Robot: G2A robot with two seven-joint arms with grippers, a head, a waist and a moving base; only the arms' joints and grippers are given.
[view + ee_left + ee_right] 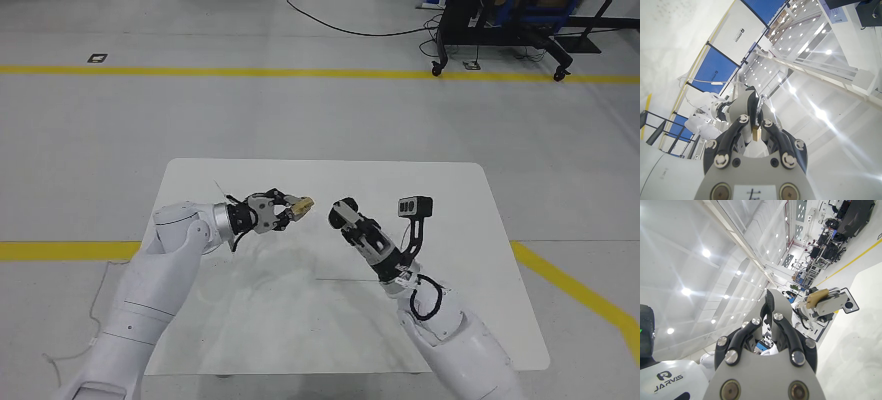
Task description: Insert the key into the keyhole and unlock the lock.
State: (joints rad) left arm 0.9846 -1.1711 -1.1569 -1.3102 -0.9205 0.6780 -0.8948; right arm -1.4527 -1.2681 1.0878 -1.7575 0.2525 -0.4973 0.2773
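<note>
While pinched in left gripper (289, 209), lock (303, 205), its key (802, 304) toward right gripper (340, 209) (a little apart).

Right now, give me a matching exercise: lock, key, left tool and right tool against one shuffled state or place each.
1. lock
2. key
3. left tool
4. right tool

a. silver, sticking out of the lock
b. pointing up past the lock, apart from it
c. brass, held above the table
d. shut on the lock

Pairs: 1-c, 2-a, 3-d, 4-b
</note>
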